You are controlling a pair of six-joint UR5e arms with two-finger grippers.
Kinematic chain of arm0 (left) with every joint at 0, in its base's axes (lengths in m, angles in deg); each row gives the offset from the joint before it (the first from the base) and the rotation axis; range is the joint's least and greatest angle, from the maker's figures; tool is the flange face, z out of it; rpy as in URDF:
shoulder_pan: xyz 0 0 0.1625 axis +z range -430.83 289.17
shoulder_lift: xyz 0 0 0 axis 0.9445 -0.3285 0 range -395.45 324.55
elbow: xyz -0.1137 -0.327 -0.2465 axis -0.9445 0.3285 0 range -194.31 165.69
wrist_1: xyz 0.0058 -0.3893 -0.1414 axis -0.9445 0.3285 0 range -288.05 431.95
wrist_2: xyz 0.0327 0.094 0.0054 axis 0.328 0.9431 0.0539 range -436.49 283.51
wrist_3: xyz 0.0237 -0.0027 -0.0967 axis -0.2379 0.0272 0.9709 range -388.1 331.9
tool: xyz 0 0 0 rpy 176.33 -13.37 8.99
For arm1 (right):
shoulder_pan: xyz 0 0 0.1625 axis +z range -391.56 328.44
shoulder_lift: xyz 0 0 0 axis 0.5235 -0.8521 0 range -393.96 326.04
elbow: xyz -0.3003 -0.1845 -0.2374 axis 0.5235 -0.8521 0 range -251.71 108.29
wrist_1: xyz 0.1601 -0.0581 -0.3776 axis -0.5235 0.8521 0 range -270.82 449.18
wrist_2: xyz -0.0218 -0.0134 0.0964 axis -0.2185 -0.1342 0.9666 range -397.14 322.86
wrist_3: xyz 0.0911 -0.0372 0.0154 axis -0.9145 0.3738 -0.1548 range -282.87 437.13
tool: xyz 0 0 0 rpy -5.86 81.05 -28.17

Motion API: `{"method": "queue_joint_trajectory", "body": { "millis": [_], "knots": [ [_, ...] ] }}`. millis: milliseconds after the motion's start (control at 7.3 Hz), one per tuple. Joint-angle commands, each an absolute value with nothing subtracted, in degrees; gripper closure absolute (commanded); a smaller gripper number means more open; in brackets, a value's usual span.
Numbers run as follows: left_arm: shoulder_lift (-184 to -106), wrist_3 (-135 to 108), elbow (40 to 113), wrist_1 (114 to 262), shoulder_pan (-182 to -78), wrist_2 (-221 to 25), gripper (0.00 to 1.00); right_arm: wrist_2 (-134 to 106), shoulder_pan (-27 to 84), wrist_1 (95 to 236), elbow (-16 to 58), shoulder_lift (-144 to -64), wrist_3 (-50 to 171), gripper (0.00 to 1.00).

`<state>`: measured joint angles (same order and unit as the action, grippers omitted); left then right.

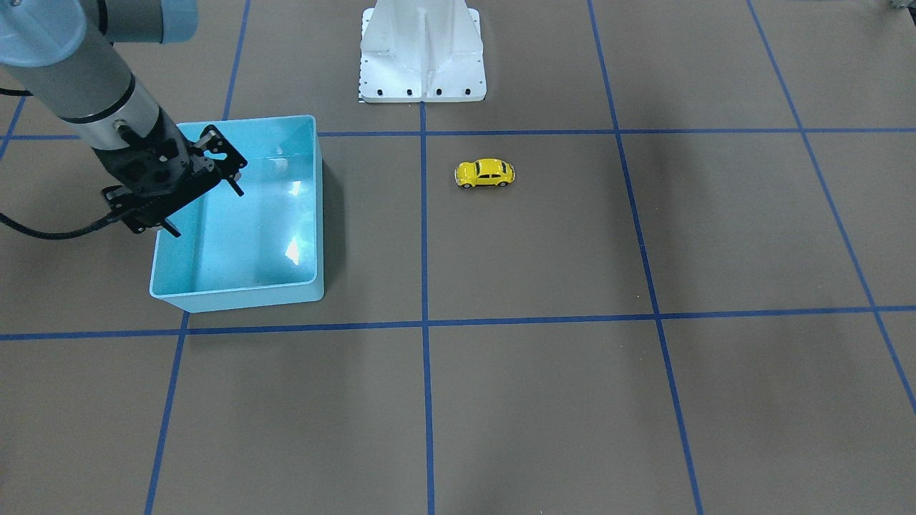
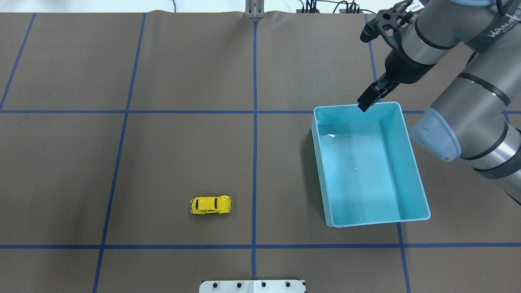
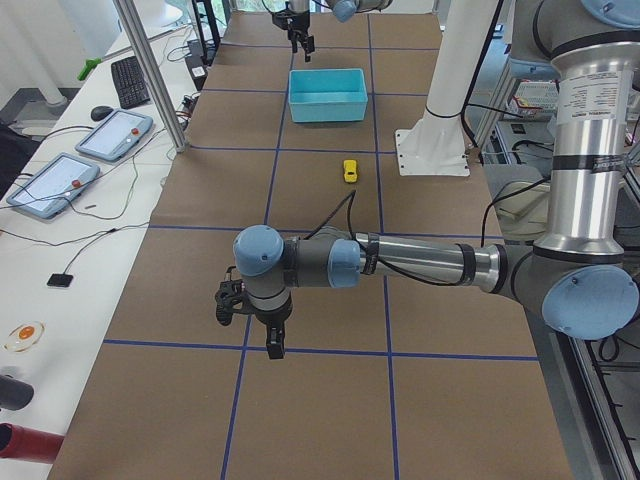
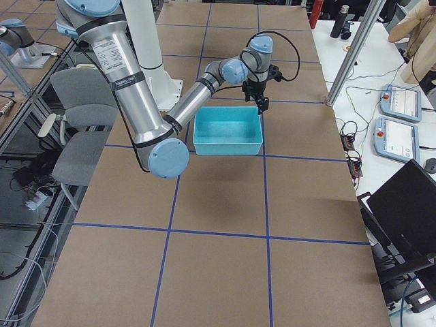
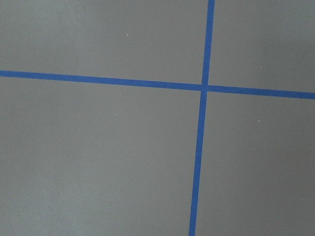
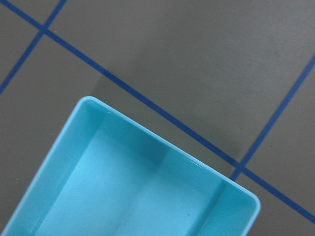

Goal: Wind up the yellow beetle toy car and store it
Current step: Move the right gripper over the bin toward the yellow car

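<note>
The yellow beetle toy car [image 1: 485, 173] stands on its wheels on the brown table, alone near the middle [image 2: 211, 205] [image 3: 350, 170]. The light blue bin [image 1: 236, 293] sits empty to its side [image 2: 378, 221]. My right gripper [image 1: 206, 212] hangs over the bin's far edge [image 2: 368, 97], open with nothing between its fingers. My left gripper [image 3: 273, 345] shows only in the exterior left view, low over bare table far from the car; I cannot tell whether it is open or shut. The left wrist view holds only table and blue tape.
The white robot base [image 1: 422, 54] stands at the table edge near the car. Blue tape lines grid the brown surface. A metal post [image 3: 150, 70], tablets [image 3: 115, 135] and a keyboard lie on the side bench.
</note>
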<state>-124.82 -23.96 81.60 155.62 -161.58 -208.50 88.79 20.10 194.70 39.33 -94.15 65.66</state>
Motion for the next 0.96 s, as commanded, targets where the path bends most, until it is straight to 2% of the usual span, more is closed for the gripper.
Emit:
{"method": "queue_joint_trajectory", "body": {
  "millis": [0, 274, 411, 822],
  "knots": [
    [-124.8, -18.4, 81.2, 155.6, -161.6, -208.6, 0.0, 88.0, 14.1, 196.8, 39.4, -89.8, 65.7, 0.0],
    [-125.9, -16.8, 81.2, 155.6, -161.5, -211.6, 0.0, 85.9, 9.9, 196.8, 42.6, -88.3, 65.7, 0.0],
    [-126.0, -16.8, 81.2, 154.9, -161.4, -215.9, 0.0, 83.1, 4.2, 195.2, 42.9, -87.6, 65.7, 0.14],
    [-124.9, -17.2, 80.1, 155.6, -161.5, -215.7, 0.0, 70.0, -9.0, 193.6, 41.0, -83.6, 65.7, 0.02]
  ]
}}
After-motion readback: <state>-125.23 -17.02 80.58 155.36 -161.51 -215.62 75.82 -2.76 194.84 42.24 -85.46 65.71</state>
